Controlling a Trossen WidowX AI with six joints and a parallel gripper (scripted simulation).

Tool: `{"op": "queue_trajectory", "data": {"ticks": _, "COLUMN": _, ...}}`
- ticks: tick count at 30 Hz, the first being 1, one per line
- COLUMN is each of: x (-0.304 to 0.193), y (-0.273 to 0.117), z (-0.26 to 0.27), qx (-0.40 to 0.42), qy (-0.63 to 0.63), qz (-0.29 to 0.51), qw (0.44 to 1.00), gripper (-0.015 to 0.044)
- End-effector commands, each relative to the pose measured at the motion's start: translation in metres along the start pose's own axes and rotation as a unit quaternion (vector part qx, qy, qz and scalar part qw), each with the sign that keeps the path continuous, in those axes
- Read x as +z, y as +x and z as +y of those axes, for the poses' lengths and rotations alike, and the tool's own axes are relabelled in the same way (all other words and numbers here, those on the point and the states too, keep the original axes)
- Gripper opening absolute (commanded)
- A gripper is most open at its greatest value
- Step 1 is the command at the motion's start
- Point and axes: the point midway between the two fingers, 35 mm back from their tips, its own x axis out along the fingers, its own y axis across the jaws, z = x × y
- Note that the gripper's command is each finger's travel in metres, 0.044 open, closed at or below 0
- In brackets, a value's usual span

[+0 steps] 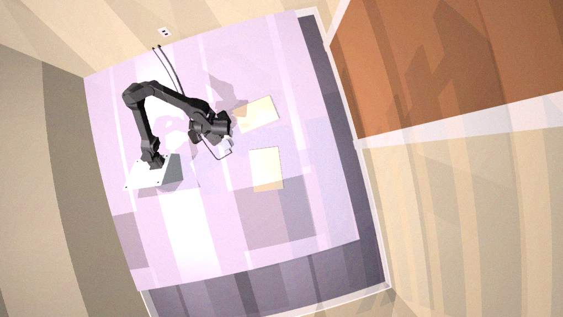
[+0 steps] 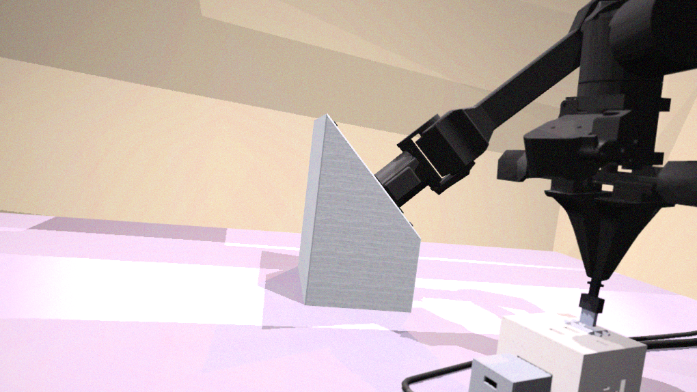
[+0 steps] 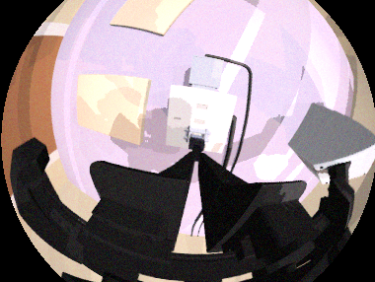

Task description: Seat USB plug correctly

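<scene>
Standing at the left of the top view, a grey wedge-shaped mount (image 1: 173, 171) (image 2: 360, 243) (image 3: 331, 133) carries the black arm (image 1: 169, 96) (image 2: 531, 73), which bends over to the gripper (image 1: 214, 137) (image 2: 593, 280) (image 3: 195, 157). Two dark cables (image 1: 171, 70) (image 2: 667, 339) run beneath the arm towards the wall. Next comes a thin black lead (image 1: 212, 154) (image 2: 438, 373) (image 3: 251, 89), looping round to a small grey box (image 1: 226, 144) (image 2: 516, 370) (image 3: 204, 71) beside the pale power cube (image 1: 225, 137) (image 2: 609, 373) (image 3: 222, 113). Pointing down, the gripper is closed on the USB plug (image 2: 591, 303) (image 3: 196, 143), which is upright at the cube's top, its silvery part showing below the black body. How deep it sits, and which way round, I cannot tell. Rightmost lie two flat, pale yellow pieces, the upper piece (image 1: 261, 112) (image 3: 113, 108) near the cube and the lower piece (image 1: 265, 169) (image 3: 150, 15) apart from it.
</scene>
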Motion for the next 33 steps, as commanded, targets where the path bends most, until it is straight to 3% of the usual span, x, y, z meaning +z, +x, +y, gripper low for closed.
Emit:
{"op": "queue_trajectory", "data": {"ticks": 1, "x": 0.0000, "y": 0.0013, "z": -0.0005, "qx": 0.000, "qy": 0.003, "qz": 0.002, "qw": 1.000, "gripper": 0.0000}}
{"op": "queue_trajectory", "data": {"ticks": 33, "x": 0.0004, "y": 0.0051, "z": -0.0005, "qx": 0.000, "qy": 0.003, "qz": 0.002, "qw": 1.000, "gripper": 0.0000}}
